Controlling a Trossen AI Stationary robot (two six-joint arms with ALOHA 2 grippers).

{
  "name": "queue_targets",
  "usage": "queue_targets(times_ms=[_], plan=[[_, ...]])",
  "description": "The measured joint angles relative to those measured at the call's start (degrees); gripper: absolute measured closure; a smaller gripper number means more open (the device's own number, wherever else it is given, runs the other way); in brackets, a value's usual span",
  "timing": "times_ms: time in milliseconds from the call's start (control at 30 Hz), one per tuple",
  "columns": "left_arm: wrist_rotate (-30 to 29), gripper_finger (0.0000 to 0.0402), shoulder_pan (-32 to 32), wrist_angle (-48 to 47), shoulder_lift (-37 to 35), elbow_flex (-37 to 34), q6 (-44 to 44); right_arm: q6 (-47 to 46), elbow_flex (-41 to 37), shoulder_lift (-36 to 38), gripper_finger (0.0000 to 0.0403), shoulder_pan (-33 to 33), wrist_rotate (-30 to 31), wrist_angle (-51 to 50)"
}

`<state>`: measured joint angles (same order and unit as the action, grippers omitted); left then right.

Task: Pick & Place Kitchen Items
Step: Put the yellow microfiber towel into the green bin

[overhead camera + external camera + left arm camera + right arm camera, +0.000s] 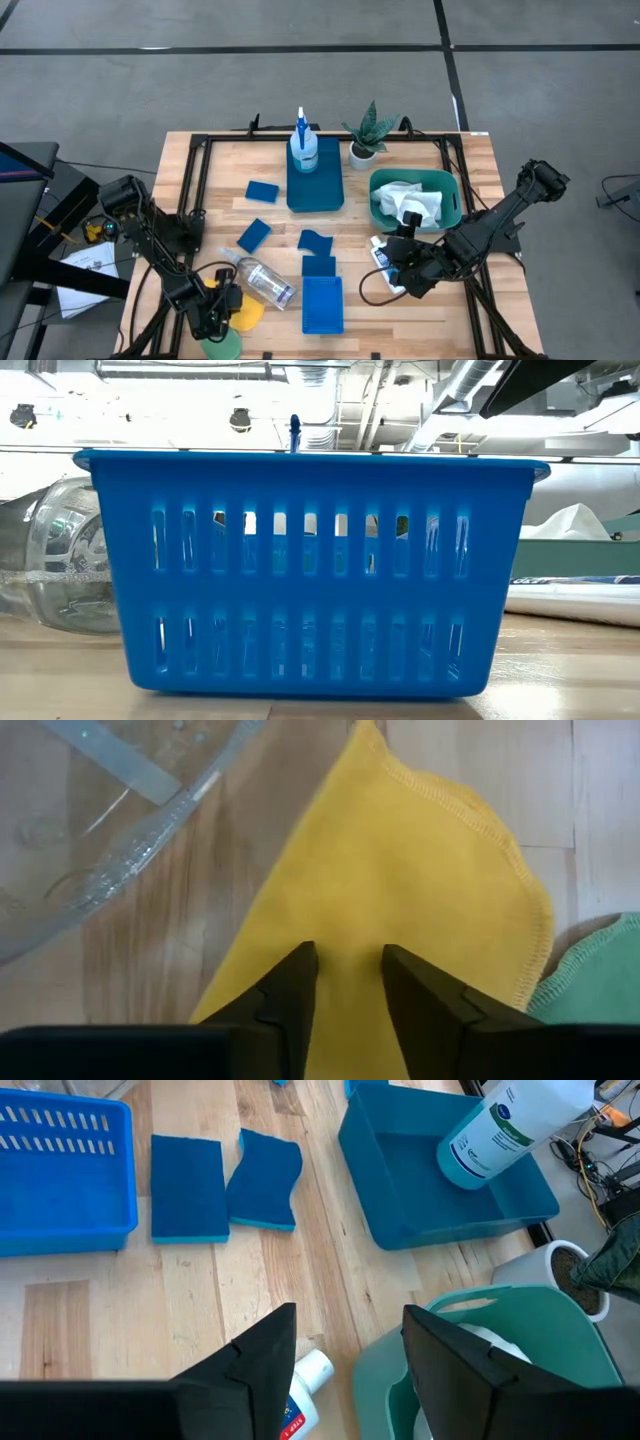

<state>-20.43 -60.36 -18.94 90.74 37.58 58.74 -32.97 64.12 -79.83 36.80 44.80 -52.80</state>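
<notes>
A yellow cloth [247,313] lies flat on the table at the near left, with a green cloth [222,346] beside it. My left gripper [350,975] is open and points down at the yellow cloth's middle. A clear plastic bottle [262,282] lies next to it. A white blue-labelled bottle [305,1385] lies on the table beside the teal tub [452,195]. My right gripper [348,1350] is open high above its cap end. Several blue sponges [262,191] lie on the table. The spray bottle [303,150] stands in a blue tray [318,190]. My left gripper comes at the yellow cloth's middle [350,920] from above, pointing down, one finger on either side of a strip of it. The cloth lies flat on the table. I cannot tell whether the fingertips touch it.
A blue slotted basket [322,305] stands at the near middle and fills the low view [310,570]. White cloths [408,198] lie in the teal tub. A small potted plant [365,140] stands at the far side. Bare wood lies at the far left.
</notes>
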Motion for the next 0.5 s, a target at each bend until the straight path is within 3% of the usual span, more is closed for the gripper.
queue_targets(times_ms=[333, 500], plan=[[-0.2, 0.0387, 0.0, 0.2, 0.1, 0.0, -1.3, 0.0, 0.0, 0.0, 0.0228, 0.0, 0.0, 0.2], [-0.2, 0.0393, 0.0, 0.1, 0.0, 0.0, -1.5, 0.0, 0.0, 0.0, 0.0228, 0.0, 0.0, 0.2]])
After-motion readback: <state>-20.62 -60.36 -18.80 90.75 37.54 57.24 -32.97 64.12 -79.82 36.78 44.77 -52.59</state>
